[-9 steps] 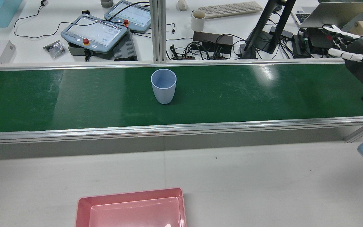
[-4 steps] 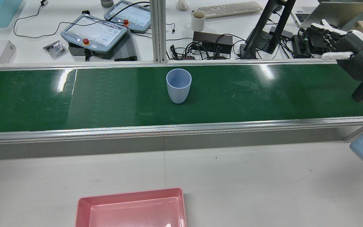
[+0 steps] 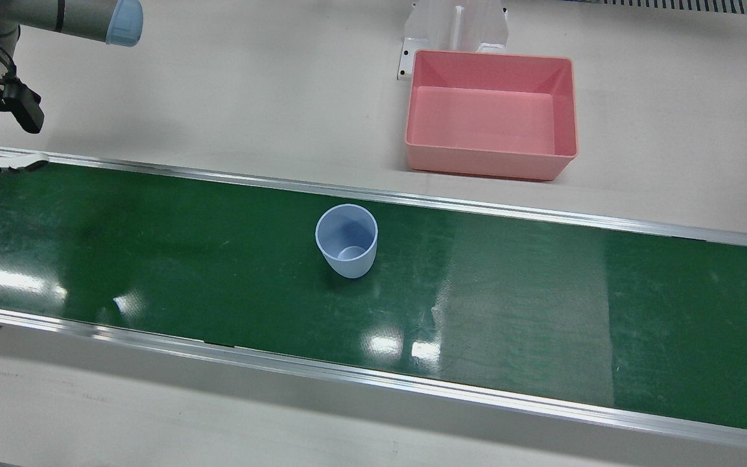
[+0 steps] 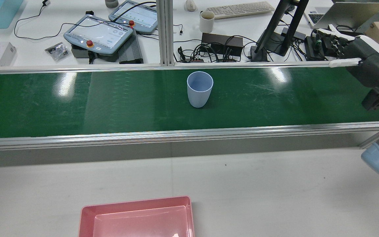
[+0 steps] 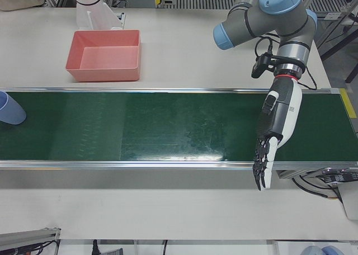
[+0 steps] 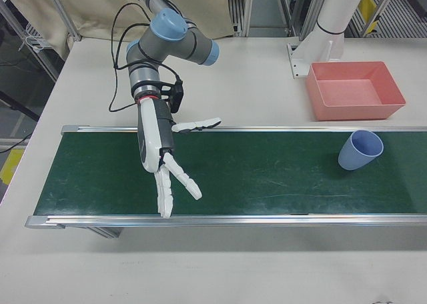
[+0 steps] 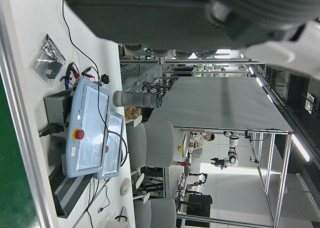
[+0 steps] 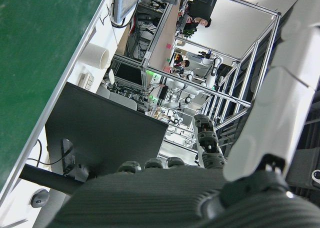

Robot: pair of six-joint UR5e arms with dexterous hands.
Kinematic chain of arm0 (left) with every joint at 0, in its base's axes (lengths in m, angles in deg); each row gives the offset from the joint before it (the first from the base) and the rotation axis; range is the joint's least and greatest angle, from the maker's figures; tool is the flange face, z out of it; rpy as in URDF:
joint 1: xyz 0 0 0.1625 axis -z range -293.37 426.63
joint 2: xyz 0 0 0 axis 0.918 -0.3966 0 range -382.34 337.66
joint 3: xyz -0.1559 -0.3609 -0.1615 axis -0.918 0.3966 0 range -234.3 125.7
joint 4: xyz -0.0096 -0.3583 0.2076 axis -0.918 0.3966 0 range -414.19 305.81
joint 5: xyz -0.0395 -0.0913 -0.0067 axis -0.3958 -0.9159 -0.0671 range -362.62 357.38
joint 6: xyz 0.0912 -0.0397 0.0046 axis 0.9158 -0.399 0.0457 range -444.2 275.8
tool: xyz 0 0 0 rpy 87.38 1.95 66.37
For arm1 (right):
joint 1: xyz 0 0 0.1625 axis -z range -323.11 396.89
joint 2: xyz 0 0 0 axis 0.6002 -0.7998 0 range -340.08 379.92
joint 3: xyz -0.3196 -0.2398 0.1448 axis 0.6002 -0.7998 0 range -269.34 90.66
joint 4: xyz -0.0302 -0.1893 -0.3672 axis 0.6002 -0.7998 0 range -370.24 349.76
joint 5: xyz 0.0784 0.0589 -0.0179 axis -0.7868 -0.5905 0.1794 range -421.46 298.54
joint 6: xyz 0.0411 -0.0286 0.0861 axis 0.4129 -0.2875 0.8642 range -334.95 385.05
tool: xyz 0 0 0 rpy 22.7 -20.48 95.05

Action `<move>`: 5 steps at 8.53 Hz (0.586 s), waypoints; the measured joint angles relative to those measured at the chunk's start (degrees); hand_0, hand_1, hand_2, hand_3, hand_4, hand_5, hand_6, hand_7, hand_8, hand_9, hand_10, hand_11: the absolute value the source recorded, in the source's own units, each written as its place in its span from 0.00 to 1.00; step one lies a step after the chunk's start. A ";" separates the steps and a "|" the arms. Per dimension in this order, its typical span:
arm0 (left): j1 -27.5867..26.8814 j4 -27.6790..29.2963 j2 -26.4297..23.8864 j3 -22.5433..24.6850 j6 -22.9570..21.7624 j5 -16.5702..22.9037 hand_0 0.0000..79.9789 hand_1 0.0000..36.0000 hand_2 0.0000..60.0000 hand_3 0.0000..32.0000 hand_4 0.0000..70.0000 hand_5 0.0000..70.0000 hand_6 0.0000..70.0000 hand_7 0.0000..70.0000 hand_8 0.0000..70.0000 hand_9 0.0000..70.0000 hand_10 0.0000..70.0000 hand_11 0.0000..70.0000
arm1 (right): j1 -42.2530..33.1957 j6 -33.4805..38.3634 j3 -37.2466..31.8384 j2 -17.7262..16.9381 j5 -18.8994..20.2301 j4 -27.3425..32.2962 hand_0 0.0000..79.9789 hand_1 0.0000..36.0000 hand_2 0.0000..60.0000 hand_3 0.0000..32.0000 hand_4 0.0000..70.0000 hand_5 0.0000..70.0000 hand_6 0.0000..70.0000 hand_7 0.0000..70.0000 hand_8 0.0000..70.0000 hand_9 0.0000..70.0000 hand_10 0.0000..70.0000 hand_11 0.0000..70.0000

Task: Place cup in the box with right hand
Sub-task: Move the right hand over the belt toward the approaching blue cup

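Step in hand looks like the approach, grasp not yet made. The cup (image 4: 199, 89) stands upright, mouth up, on the green belt (image 4: 77, 105), roughly mid-belt in the rear view and nearer the belt's far edge there; nothing touches it. The right robot hand (image 6: 163, 159) hangs over the belt end on the robot's right, well apart from the cup, fingers (image 6: 179, 179) spread and thumb stuck out sideways, holding nothing. The left robot hand (image 5: 275, 132) is over the opposite belt end, fingers extended and apart, also empty. The pink box (image 3: 490, 123) sits on the pale tabletop (image 3: 250, 84) on the robot's side of the belt, empty as far as visible, near the cup but off the belt. My read: next move needs the right robot hand to travel along the belt to the cup, come in from the side at cup-wall height, and wrap fingers and thumb around it. Risk: a light, tall cup tips if nudged before the fingers close.
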 measured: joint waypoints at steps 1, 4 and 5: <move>0.00 0.01 0.00 0.00 0.00 0.00 0.00 0.00 0.00 0.00 0.00 0.00 0.00 0.00 0.00 0.00 0.00 0.00 | 0.41 0.00 0.09 0.00 -0.03 0.02 0.60 0.40 0.05 0.00 0.00 0.05 0.01 0.00 0.00 0.00 0.00 0.00; 0.00 0.02 0.00 0.00 0.00 0.00 0.00 0.00 0.00 0.00 0.00 0.00 0.00 0.00 0.00 0.00 0.00 0.00 | 2.10 0.00 0.52 0.01 -0.07 0.04 0.60 0.40 0.05 0.00 0.00 0.05 0.00 0.00 0.00 0.00 0.00 0.00; 0.00 0.02 0.00 0.00 0.00 0.00 0.00 0.00 0.00 0.00 0.00 0.00 0.00 0.00 0.00 0.00 0.00 0.00 | 3.11 -0.06 0.73 0.04 -0.26 0.04 0.60 0.41 0.05 0.00 0.00 0.05 0.00 0.00 0.00 0.00 0.00 0.00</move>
